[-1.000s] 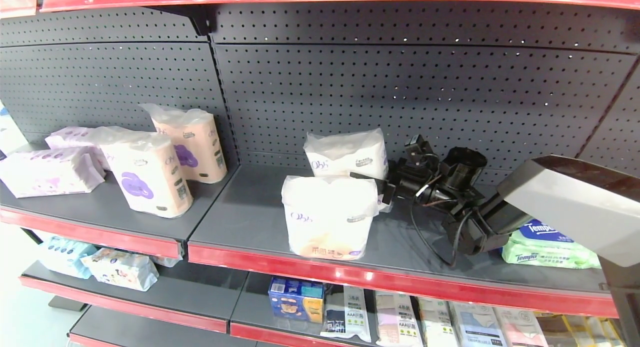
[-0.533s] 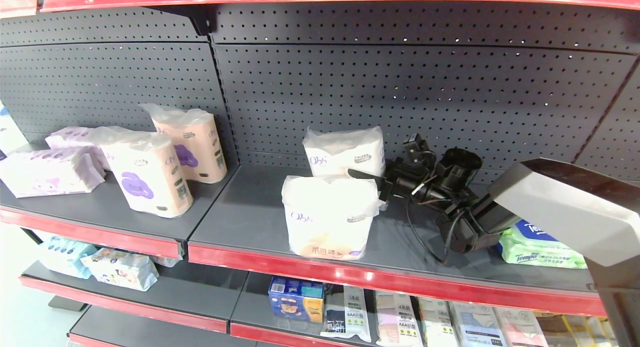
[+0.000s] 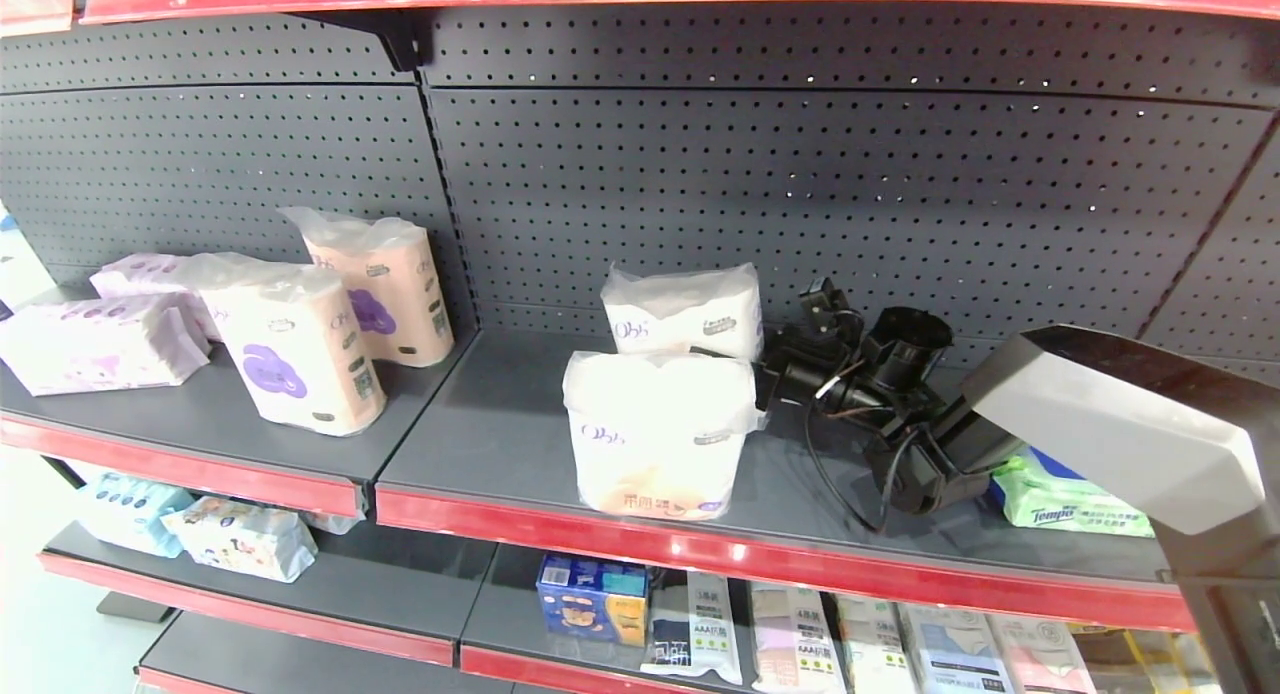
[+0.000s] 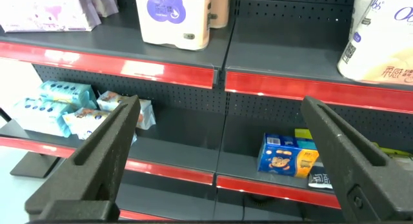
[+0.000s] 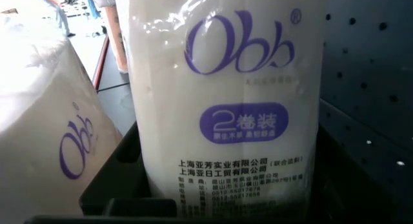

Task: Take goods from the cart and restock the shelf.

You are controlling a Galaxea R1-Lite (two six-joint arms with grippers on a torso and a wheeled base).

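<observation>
Head view: right gripper (image 3: 742,358) is clamped on the rear white roll pack (image 3: 682,309), reaching in from the pack's right side over the middle shelf (image 3: 500,444). The pack stands upright directly behind the front white pack (image 3: 658,432), close to the pegboard back panel (image 3: 800,174). Its base is hidden by the front pack, so can't tell whether it has landed on the deck or hangs just above it. Right wrist view agrees: the pack sits between the dark fingers (image 5: 110,179), front pack just beside it, panel close on the other side.

Step looks like place and release, near the end for this item. To do it well:
- Get the base flat on the deck before letting go. The film wrap is soft, so a drop would likely tip the pack into the front pack or the panel.
- Spread the fingers only enough to free the wrap.
- Back out along the approach line toward the robot's right, not forward. The front pack is near and light, and a brush could shove it toward the red shelf lip (image 3: 700,552).
- Mind the loose cable (image 3: 808,459) and the green tissue pack (image 3: 1070,499) beneath the forearm.

Left gripper (image 4: 219,104) is spread wide and empty, facing the lower shelves.
</observation>
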